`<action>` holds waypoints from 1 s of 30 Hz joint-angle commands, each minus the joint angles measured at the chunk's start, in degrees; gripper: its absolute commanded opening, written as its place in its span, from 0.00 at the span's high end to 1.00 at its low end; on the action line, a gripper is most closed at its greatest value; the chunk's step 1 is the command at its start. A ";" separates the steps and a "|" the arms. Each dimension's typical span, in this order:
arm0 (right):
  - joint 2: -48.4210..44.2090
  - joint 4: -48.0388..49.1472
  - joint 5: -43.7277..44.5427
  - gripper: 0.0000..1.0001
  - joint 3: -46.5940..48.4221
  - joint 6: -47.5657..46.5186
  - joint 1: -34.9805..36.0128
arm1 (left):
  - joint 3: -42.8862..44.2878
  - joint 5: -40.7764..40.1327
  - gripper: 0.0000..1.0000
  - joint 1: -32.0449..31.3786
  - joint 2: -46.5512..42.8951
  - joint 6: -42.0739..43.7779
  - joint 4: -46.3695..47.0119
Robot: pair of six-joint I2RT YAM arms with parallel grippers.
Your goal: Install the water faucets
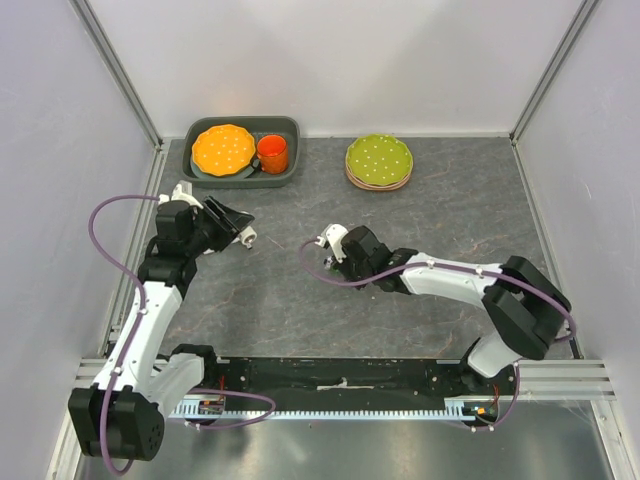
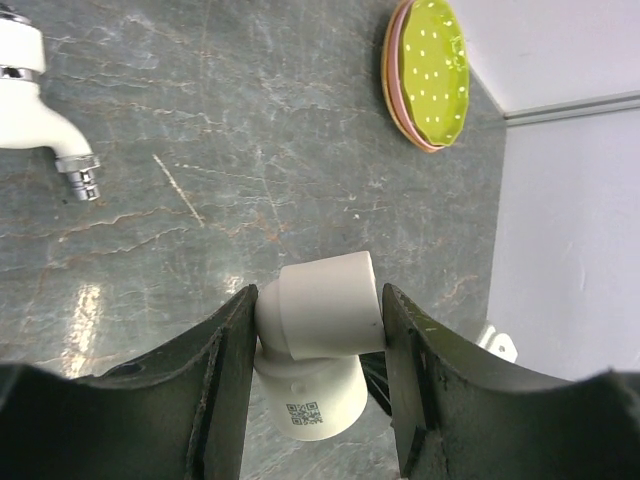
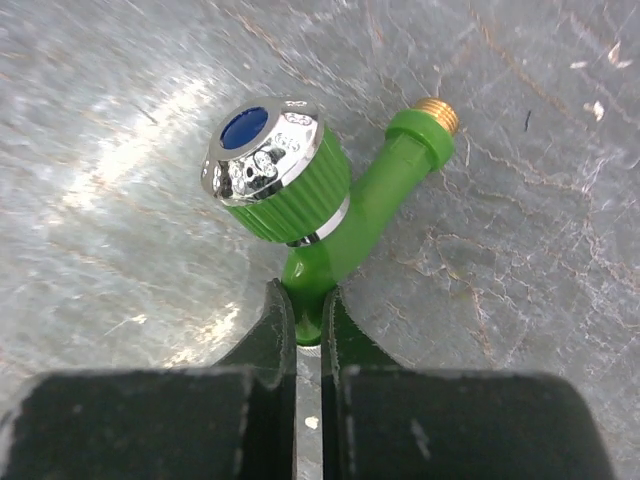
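My left gripper (image 1: 238,226) is shut on a white plastic elbow fitting (image 2: 325,310) with a QR label, and holds it above the table; the fitting shows as a white bit at the fingertips in the top view (image 1: 249,235). A white faucet (image 2: 35,100) with a chrome spout tip lies on the table at the upper left of the left wrist view. My right gripper (image 3: 305,300) is shut on the spout of a green faucet (image 3: 345,225) with a chrome knob, a blue cap and a brass threaded end. The right gripper sits mid-table (image 1: 335,245).
A grey tray (image 1: 290,125) at the back left holds an orange plate (image 1: 223,148) and an orange cup (image 1: 272,153). A stack of plates with a green one on top (image 1: 379,160) stands at the back middle, also in the left wrist view (image 2: 430,75). White walls enclose the table.
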 commanded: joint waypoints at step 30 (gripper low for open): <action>-11.81 48.08 -40.07 1.00 -6.41 16.40 1.78 | -4.39 13.73 0.98 0.62 2.01 -13.00 13.85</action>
